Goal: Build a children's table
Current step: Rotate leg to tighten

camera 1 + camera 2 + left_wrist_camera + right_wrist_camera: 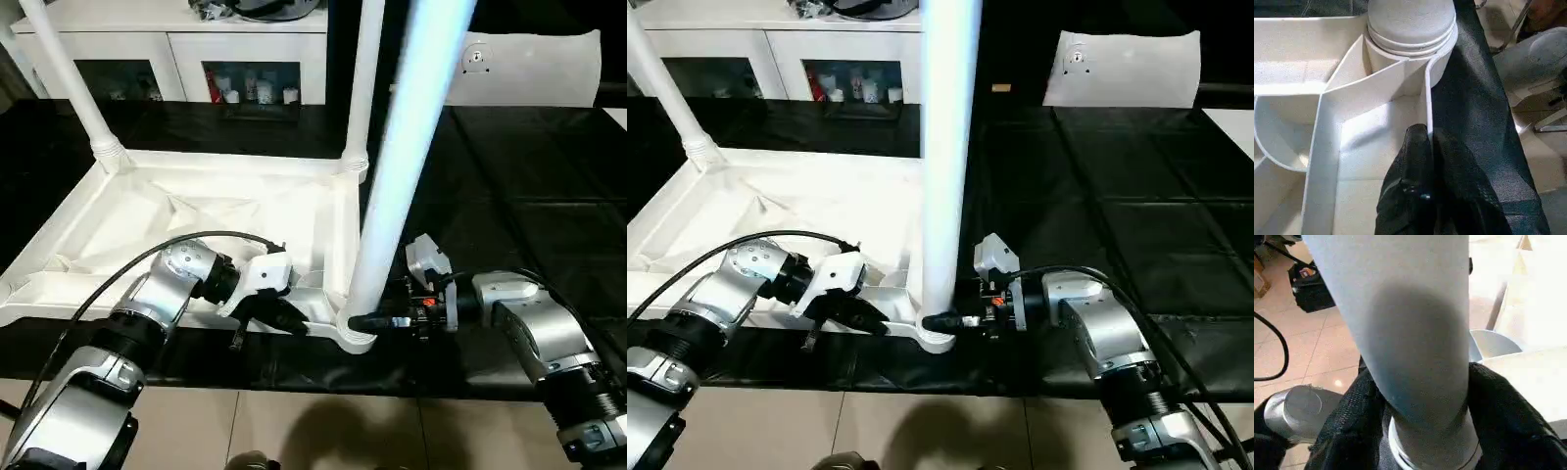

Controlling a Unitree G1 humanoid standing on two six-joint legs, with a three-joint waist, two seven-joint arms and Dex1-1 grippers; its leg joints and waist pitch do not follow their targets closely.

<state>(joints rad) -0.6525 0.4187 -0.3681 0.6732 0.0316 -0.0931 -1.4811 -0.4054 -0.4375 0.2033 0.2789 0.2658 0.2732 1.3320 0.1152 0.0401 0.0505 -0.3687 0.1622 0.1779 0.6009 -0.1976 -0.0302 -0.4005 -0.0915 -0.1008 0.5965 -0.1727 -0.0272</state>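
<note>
The children's table's white tabletop [196, 215] lies upside down on the black-covered work table, ribs facing up. Legs stand in three of its corner sockets: far left [73, 78], far right [361, 88] and near right [402, 166]. My left gripper [282, 315] is shut on the thin near rim of the tabletop, close to the near right socket [1410, 49], with one finger [1410, 161] inside the wall and one outside. My right gripper [942, 321] is at the base of the near right leg [1410, 333]. Its fingers [1352, 401] press on both sides of the leg, just above the socket.
A white cabinet with glass doors [176, 59] stands behind the work table. A white sheet [529, 64] lies at the back right. The black cover [529, 196] stretches to the right of the tabletop. The tiled floor [323, 431] shows below the table's front edge.
</note>
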